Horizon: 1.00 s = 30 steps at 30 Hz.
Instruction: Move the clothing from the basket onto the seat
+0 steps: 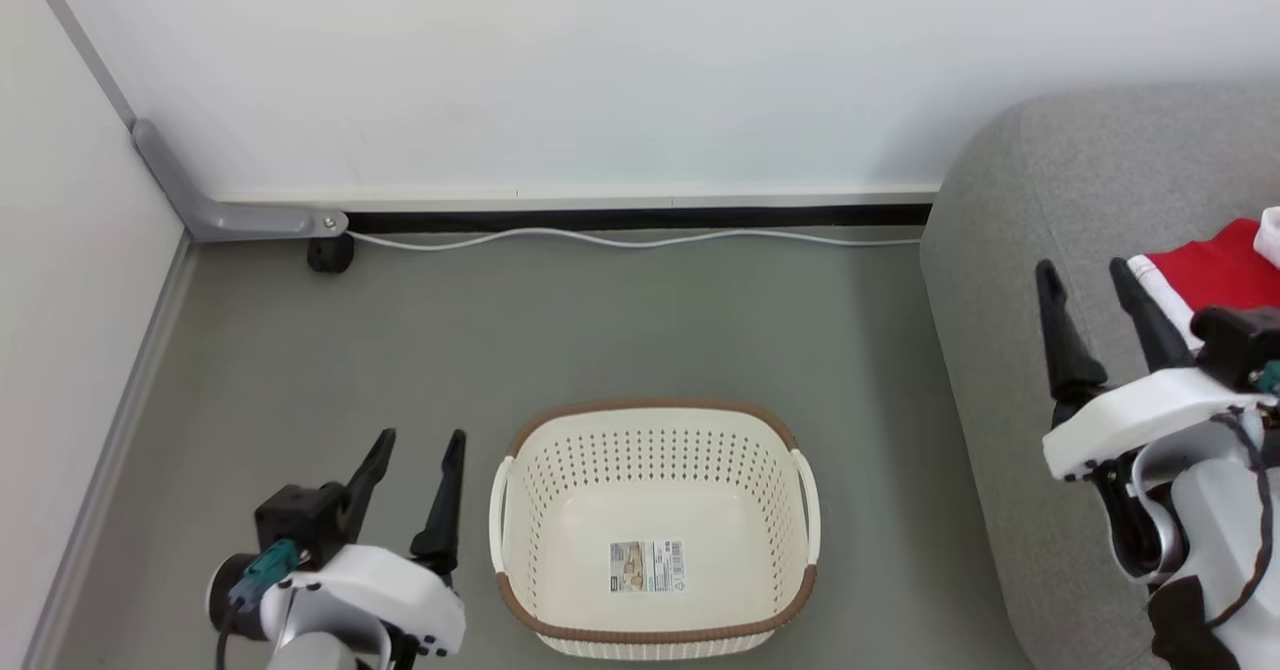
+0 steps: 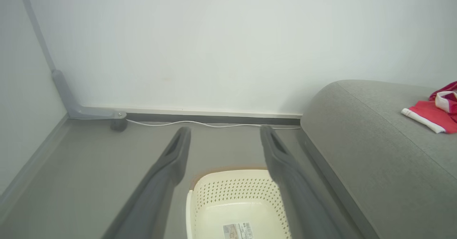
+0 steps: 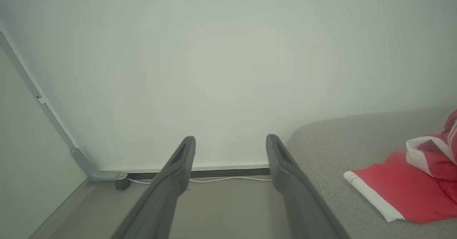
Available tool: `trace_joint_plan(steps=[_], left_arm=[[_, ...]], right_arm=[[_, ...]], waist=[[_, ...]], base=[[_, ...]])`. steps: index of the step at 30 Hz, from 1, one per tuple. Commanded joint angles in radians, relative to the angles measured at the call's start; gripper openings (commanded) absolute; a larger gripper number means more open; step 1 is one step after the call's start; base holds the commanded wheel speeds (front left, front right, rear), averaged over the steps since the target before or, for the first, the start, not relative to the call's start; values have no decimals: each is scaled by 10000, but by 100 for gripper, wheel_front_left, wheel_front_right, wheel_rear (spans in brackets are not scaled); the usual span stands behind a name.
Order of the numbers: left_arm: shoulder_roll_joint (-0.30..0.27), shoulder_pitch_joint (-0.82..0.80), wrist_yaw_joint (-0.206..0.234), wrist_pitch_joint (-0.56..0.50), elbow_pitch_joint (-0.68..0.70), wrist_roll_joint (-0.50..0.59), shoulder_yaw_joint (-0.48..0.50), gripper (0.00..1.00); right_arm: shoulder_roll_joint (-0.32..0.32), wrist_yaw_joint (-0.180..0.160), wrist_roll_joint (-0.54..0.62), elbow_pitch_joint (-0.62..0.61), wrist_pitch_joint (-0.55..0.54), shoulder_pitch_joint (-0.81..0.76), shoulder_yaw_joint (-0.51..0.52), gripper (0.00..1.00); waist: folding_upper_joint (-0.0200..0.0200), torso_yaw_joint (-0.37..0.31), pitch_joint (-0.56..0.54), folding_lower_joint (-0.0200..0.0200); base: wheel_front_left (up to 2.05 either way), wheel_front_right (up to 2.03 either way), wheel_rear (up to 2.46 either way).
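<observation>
1. Grey floor (image 1: 300, 350) meets a white wall (image 1: 600, 70).
2. The cream basket (image 1: 650, 410) stands on the floor, left of the seat (image 1: 1050, 180), with a label (image 1: 647, 565) on its bottom.
3. Red-and-white clothing (image 1: 1215, 265) lies on the seat.
4. Left tool (image 1: 421, 437), beside the basket's left handle: fingers apart, empty.
5. Right tool (image 1: 1083, 268), over the seat's left edge: fingers apart, empty.

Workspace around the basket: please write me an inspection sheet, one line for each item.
Surface: grey floor; the basket stands on it.
Job's things: basket holds no clothing, just a label; red and white clothing lies on the grey seat.
Clutter: nothing seen.
Grippers: left gripper open beside the basket; right gripper open over the seat's edge, holding nothing.
Cables: white cable along the wall's foot.
Surroundings: white wall; grey bracket with a black wheel in the corner.
</observation>
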State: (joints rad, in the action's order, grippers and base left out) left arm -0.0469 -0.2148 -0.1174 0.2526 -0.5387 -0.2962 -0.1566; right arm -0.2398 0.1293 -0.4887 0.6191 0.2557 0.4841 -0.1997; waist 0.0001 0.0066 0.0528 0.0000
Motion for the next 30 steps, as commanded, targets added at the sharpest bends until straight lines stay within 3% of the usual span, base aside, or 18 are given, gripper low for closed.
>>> trace_joint_plan(steps=[1, 18, 30], left_arm=[[-150, 65, 76, 91, 374, 152, 565, 100], [-65, 1102, 41, 91, 1273, 553, 1944, 100], [-36, 1382, 107, 91, 1521, 620, 2097, 100]], right_arm=[[-102, 14, 205, -459, 61, -199, -319, 100], [700, 14, 2059, -1636, 61, -2145, 431, 100], [1277, 14, 3488, -1932, 61, -3018, 1171, 100]], waist=[[-1, 10, -257, 0], [-1, 134, -771, 0], [-1, 114, -840, 0]], base=[[0, 0, 0], [0, 0, 0], [0, 0, 0]])
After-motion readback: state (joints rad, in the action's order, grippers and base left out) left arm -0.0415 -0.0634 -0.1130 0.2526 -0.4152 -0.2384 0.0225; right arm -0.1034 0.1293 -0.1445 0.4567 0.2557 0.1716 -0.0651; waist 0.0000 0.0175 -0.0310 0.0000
